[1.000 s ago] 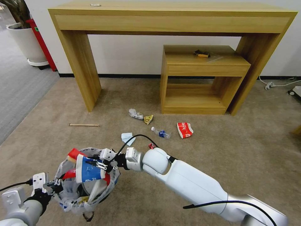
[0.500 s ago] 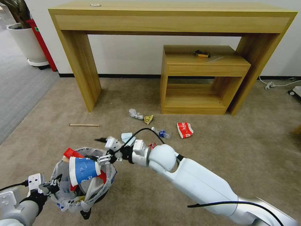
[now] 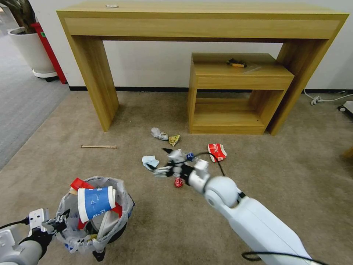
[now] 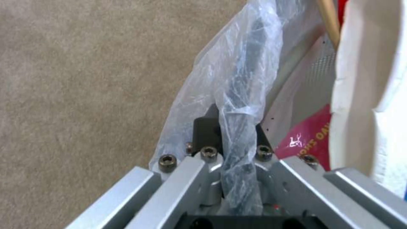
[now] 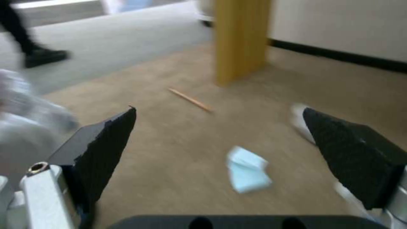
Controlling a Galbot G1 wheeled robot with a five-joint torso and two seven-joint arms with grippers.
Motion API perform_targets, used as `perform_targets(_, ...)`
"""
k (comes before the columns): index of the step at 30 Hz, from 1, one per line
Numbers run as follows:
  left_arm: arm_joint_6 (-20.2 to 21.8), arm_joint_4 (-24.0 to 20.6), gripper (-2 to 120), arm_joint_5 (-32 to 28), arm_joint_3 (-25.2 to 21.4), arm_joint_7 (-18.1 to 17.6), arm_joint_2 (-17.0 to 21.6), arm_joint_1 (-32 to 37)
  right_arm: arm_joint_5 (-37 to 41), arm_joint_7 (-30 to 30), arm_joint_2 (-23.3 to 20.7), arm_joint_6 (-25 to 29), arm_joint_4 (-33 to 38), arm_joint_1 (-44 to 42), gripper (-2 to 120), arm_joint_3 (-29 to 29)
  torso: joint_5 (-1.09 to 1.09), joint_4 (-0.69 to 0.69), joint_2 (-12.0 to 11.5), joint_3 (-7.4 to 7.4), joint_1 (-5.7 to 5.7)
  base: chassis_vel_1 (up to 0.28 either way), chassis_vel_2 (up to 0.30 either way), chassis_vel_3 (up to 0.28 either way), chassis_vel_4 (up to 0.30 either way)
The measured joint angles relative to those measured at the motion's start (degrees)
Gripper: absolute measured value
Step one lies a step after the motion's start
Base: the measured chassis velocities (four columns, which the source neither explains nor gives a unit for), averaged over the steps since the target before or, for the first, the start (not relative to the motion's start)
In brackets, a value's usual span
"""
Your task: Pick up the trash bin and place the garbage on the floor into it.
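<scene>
L pincer [image 3: 60,221]: I had it clamped on the rim of the trash bin [image 3: 121,200], low at my left; in the wrist cam the bag-wrapped rim ran between the fingers [image 4: 203,133].
Trash bin: held by its rim over the floor [image 3: 294,162], lined w/ a crinkled bag. A blue-white paper cup [image 3: 95,201] lay tilted on top, red wrapper [image 3: 79,183] poking out behind it, more litter under.
R pincer [image 3: 163,162]: fingers wide apart, nothing between them, out over the carpet in front of me, just beside the tissue [image 3: 150,161] & above the crushed red can [image 3: 178,182]. Wrist cam showed both pads [image 5: 106,140] spread w/ the tissue on the floor between them.
Garbage on the floor: wooden stick [image 3: 98,146] off to the left; crumpled white scrap [image 3: 159,133] & yellowish wrapper [image 3: 174,139] near the small surface [image 3: 239,79]; clear bottle [image 3: 190,156] partly behind my R pincer; red-white carton [image 3: 216,152] to the right of it.
Big surface [image 3: 202,18]: spanned the back wall, over the small one.
</scene>
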Motion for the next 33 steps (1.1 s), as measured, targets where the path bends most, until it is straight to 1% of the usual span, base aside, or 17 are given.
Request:
perform_targets(1, 0.00, 0.04, 0, 0.00, -0.19, 0.19, -0.01, 0.17, -0.97, 0.28, 0.28, 0.90, -0.04, -3.06, 100, 3.58, -0.01, 0.02, 0.00, 0.00, 0.00, 0.000, 0.000, 0.000, 0.000)
perform_targets(2, 0.00, 0.04, 0, 0.00, -0.19, 0.19, -0.01, 0.17, -0.97, 0.28, 0.28, 0.90, -0.04, -3.06, 100, 3.58, -0.01, 0.02, 0.00, 0.00, 0.00, 0.000, 0.000, 0.000, 0.000)
perform_targets(5, 0.00, 0.08, 0, -0.02, -0.45, 0.56, -0.04, 0.46, -3.26, -0.01, 1.59, 2.65, -0.32, -9.21, 100, 10.97, -0.01, 0.03, 0.00, 0.00, 0.00, 0.000, 0.000, 0.000, 0.000)
perform_targets(6, 0.00, 0.08, 0, -0.02, -0.45, 0.56, -0.04, 0.46, -3.26, -0.01, 1.59, 2.65, -0.32, -9.21, 100, 10.97, -0.01, 0.03, 0.00, 0.00, 0.00, 0.000, 0.000, 0.000, 0.000)
perform_targets(8, 0.00, 0.20, 0, -0.04, -0.58, 0.70, -0.03, 0.55, -4.62, -0.40, 2.24, 3.63, -0.25, -12.78, 100, 15.01, 0.00, 0.02, 0.00, 0.00, 0.00, 0.000, 0.000, 0.000, 0.000)
perform_targets(9, 0.00, 0.20, 0, -0.04, -0.58, 0.70, -0.03, 0.55, -4.62, -0.40, 2.24, 3.63, -0.25, -12.78, 100, 15.01, 0.00, 0.02, 0.00, 0.00, 0.00, 0.000, 0.000, 0.000, 0.000)
perform_targets(11, 0.00, 0.81, 0, -0.05, -0.97, 1.05, -0.02, 0.63, -5.70, -0.98, 2.40, 4.58, 0.77, -17.03, 100, 19.39, -0.01, 0.00, 0.00, 0.00, 0.00, 0.000, 0.000, 0.000, 0.000)
perform_targets(12, 0.00, 0.81, 0, -0.05, -0.97, 1.05, -0.02, 0.63, -5.70, -0.98, 2.40, 4.58, 0.77, -17.03, 100, 19.39, -0.01, 0.00, 0.00, 0.00, 0.00, 0.000, 0.000, 0.000, 0.000)
perform_targets(13, 0.00, 1.66, 0, -0.05, -1.46, 1.31, 0.02, 0.69, -6.17, -1.45, 2.60, 5.26, 1.82, -20.09, 100, 22.25, -0.02, 0.00, 0.00, 0.00, 0.00, 0.000, 0.000, 0.000, 0.000)
perform_targets(15, 0.01, 2.72, 0, -0.03, -2.20, 1.73, 0.25, 0.96, -6.51, -1.88, 3.23, 5.91, 2.67, -22.74, 100, 25.12, -0.02, 0.00, 0.00, 0.00, 0.00, 0.000, 0.000, 0.000, 0.000)
perform_targets(19, 0.01, 3.06, 0, 0.01, -2.57, 2.24, 0.58, 1.62, -6.51, -2.39, 3.85, 6.55, 2.89, -24.23, 100, 27.25, -0.02, 0.02, 0.00, 0.00, 0.00, 0.000, 0.000, 0.000, 0.000)
perform_targets(29, 0.01, 2.30, 0, 0.27, -2.50, 2.37, 0.49, 1.79, -5.74, -2.41, 4.34, 6.98, 2.40, -22.76, 100, 28.08, -0.01, 0.03, 0.00, 0.00, 0.00, 0.000, 0.000, 0.000, 0.000)
perform_targets(33, 0.01, 1.95, 0, 0.37, -2.27, 2.27, 0.47, 1.65, -5.53, -2.34, 4.12, 6.98, 1.82, -22.25, 100, 28.37, -0.02, 0.02, 0.00, 0.00, 0.00, -0.078, 0.056, 0.058, -0.060)
